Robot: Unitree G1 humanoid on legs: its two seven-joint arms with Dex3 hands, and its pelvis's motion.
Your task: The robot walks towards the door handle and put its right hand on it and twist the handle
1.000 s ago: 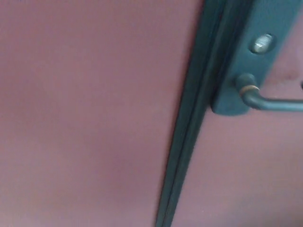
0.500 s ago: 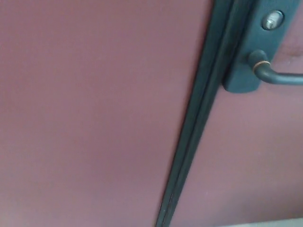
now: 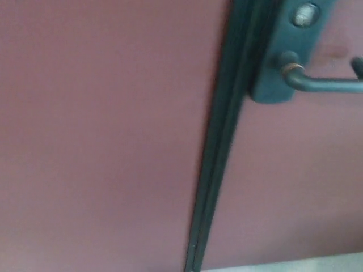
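Note:
The dark grey lever handle point(image 3: 323, 84) sticks out to the right from its grey-blue backplate point(image 3: 283, 56) at the upper right of the head view. A round silver lock cylinder point(image 3: 305, 15) sits on the plate above the lever. A small dark shape shows at the right edge just above the lever; it looks like part of the door handle. Both my hands are out of the picture.
The reddish-brown door point(image 3: 295, 181) fills the right side, and a matching panel point(image 3: 102, 136) fills the left. A dark frame strip point(image 3: 218, 147) runs diagonally between them. A pale sliver of floor point(image 3: 295, 264) shows at the bottom right.
The whole picture has shifted, so the camera has moved: the handle now sits further left. The dark shape at the right edge, absent half a second ago, now shows above the lever.

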